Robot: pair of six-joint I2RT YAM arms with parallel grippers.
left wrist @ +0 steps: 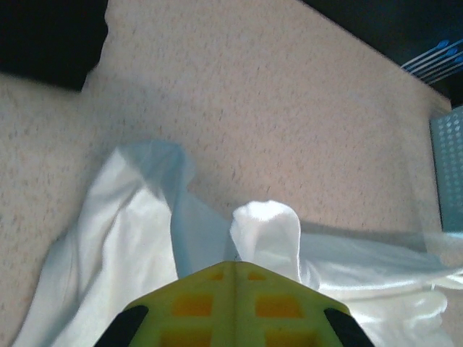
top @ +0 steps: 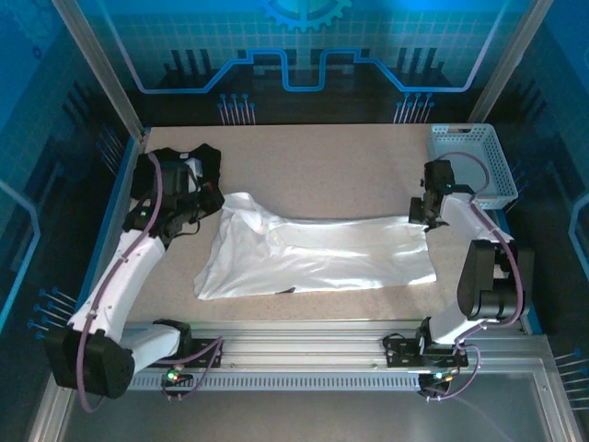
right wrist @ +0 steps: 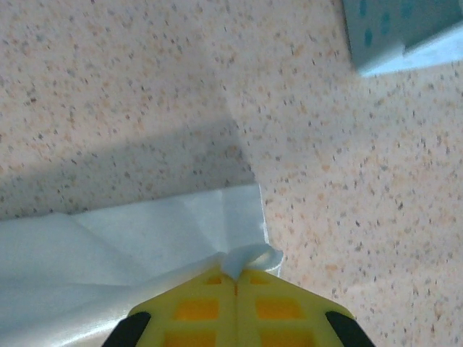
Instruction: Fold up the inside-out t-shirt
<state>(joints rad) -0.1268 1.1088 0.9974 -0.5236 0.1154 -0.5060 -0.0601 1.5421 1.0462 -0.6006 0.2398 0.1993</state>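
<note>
Basket [top: 460, 130] sits at the table's [top: 340, 161] far right corner, apart from the shirt [top: 322, 260]. Left gripper [left wrist: 233, 264] and right gripper [right wrist: 236, 272] both clamp shirt fabric.

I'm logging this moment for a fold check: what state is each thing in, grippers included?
inside-out t-shirt: spread out lengthwise, wrinkled, folded in half, pinched at both ends.
left gripper: shut on the shirt's left end.
right gripper: shut on a corner of the shirt's right end.
black t-shirt: bunched at the far left, not gripped.
blue basket: at the far right, appears empty.
</note>
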